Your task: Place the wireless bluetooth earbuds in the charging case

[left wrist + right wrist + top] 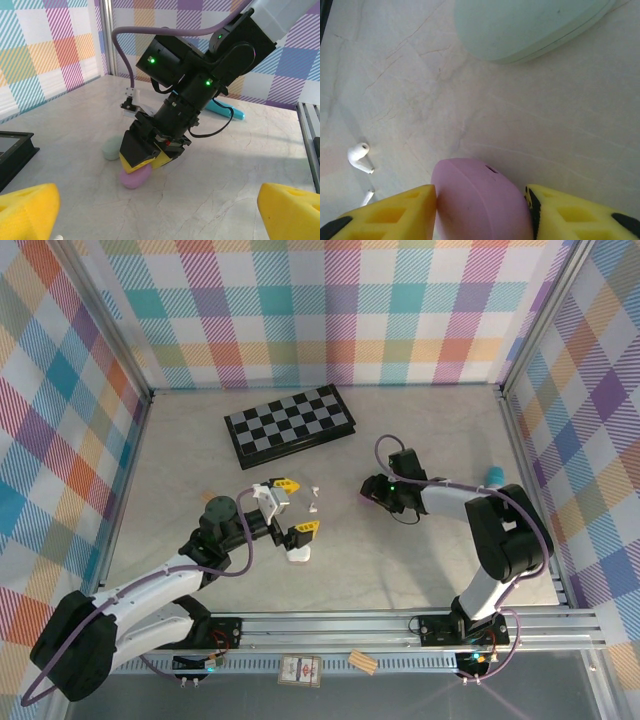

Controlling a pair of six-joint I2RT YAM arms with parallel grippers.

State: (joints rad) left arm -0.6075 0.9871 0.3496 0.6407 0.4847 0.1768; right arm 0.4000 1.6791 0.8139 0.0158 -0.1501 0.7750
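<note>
- Right gripper (pixel 481 212): opening its yellow fingers (pixel 395 210) on both sides of the lilac case (pixel 477 195), which is resting on the worktop (pixel 560 125). Seen from the left wrist, this gripper (pixel 146 161) is tilting down over the same case (pixel 135 177).
- Mint case (pixel 530 25): lying closed just beyond the lilac one, apart from it.
- White earbuds (pixel 359 156): two, lying loose on the worktop to the left of the lilac case and near each other; the nearer one is partly hidden behind a finger.
- Left gripper (pixel 296 505): hanging wide open and holding nothing, facing the right gripper.
- Chessboard (pixel 290 425): lying folded at the far side.
- Teal item (pixel 226 110): lying behind the right arm; too small to identify.
</note>
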